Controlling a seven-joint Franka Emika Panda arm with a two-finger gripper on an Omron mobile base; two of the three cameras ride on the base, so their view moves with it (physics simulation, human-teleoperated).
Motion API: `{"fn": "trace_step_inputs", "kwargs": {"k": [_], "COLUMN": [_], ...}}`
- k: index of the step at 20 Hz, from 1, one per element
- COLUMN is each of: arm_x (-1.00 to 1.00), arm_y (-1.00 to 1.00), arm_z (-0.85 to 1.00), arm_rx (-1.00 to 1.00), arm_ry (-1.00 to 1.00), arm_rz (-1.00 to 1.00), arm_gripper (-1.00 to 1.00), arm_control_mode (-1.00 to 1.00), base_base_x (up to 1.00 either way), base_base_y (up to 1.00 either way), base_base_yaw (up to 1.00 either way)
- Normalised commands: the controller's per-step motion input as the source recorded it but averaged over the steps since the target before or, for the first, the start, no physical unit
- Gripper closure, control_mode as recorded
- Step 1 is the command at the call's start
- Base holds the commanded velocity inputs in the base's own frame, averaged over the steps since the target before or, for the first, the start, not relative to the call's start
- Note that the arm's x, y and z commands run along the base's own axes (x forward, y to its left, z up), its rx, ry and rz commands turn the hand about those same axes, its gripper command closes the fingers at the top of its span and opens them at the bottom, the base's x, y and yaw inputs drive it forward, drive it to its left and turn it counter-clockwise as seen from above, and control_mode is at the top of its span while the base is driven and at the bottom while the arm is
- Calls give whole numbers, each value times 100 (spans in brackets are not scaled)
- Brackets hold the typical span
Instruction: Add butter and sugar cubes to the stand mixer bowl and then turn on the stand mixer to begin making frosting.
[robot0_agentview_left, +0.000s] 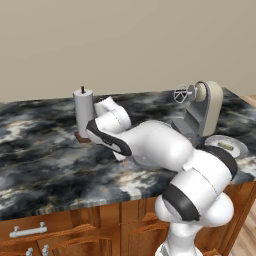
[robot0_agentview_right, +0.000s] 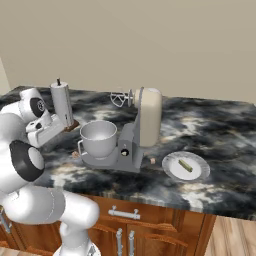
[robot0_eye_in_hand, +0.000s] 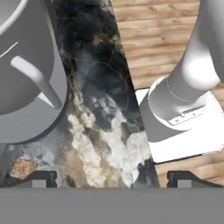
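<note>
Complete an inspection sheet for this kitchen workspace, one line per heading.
Surface: dark marbled stone counter over wooden cabinets.
Job's things: light grey round bowl on the grey stand mixer, head tilted up; yellowish butter stick on a round white plate; tan sugar cube beside the bowl, another by the mixer base.
Clutter: white paper-towel roll.
Grippers: fingers apart, low near the bowl, holding nothing.
Cables: nothing seen.
Surroundings: beige wall, wood floor.

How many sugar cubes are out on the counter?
2 sugar cubes: one left of the stand mixer base beside the bowl, another between base and plate. Others may be hidden.
</note>
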Motion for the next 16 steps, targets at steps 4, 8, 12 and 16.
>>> {"fn": "trace_step_inputs", "kwargs": {"k": [4,8,12,16], "arm_x": [14,22,20,18], "arm_y": [-11,0,0,0], "arm_z": [-25,-11,-3,-6], "arm_rx": [-12,-9,-4,-1], "arm_ry": [0,1,3,1], "arm_rz": [-5,-4,-4,-4], "arm_gripper": [-100,-100,-100,-100], "arm_control_mode": [-100,-100,-100,-100], "base_base_x": [0,0,0,0], "base_base_y": [0,0,0,0], "base_base_yaw": [0,0,0,0]}}
